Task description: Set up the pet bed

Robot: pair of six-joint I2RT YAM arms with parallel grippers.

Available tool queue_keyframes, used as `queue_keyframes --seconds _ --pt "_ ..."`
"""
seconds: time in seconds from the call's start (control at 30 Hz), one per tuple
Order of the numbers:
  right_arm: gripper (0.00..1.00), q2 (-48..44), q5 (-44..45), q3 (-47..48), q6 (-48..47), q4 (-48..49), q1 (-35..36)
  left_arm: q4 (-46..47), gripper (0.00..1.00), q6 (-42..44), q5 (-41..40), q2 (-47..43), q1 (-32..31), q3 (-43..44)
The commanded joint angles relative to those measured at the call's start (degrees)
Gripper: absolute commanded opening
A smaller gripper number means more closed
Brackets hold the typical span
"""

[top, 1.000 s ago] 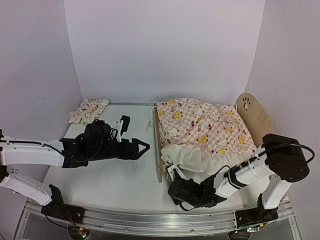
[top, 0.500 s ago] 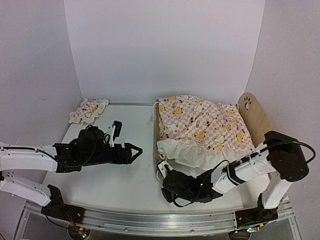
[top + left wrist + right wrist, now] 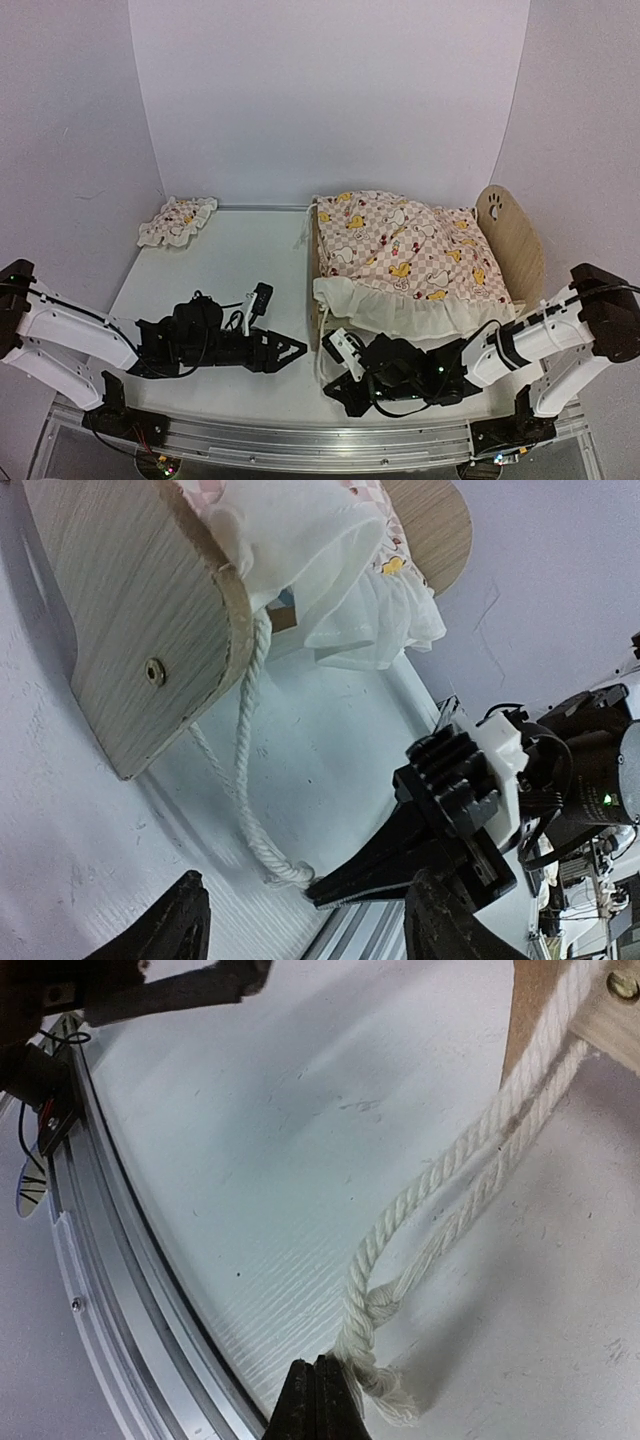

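I see jaws pressed together on my right gripper (image 3: 320, 1398), touching the rope (image 3: 440, 1192) at bottom centre; left gripper (image 3: 310, 910) jaws spread

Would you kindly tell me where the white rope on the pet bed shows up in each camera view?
Top external: rope lower centre, faint, at the near end of the footboard.
Left wrist: rope centre-left, hanging to the table.
Right wrist: rope right half, diagonal.
Shared landmark: that plywood footboard, which it hangs from.
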Motion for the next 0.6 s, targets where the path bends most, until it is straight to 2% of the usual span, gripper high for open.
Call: queue_keyframes --seconds 0.0,0.07,0.1,0.2,0.37,0.57 --pt "0.00 -3.94 -12.08 -2.16 -0.97 8.37 0.14 9.56 0.64 -0.68 0.88 3.42 -0.20 1.26" --pt "0.00 -3.09 -20.41 -0.95 -1.87 7.62 -0.10 9.57 0.63 -0.68 1.29 4.02 -0.21 1.29" --pt "0.00 -3.27 -20.99 -1.17 -1.74 7.87 -0.11 9.47 0.63 -0.79 1.80 4.67 -0.19 1.41" --pt "0.00 -4.39 -16.94 -3.59 -0.88 10.56 -0.11 9.44 0.60 -1.85 4.29 8.07 -0.19 2.38" --pt "0.00 -6.26 -6.42 -2.73 -1.90 9.30 -0.11 9.30 0.54 -4.28 8.18 12.87 -0.11 4.21" --pt "0.00 -7.51 -4.43 -3.95 -5.60 14.23 -0.02 9.23 0.45 -8.29 16.64 16.37 0.16 5.16"
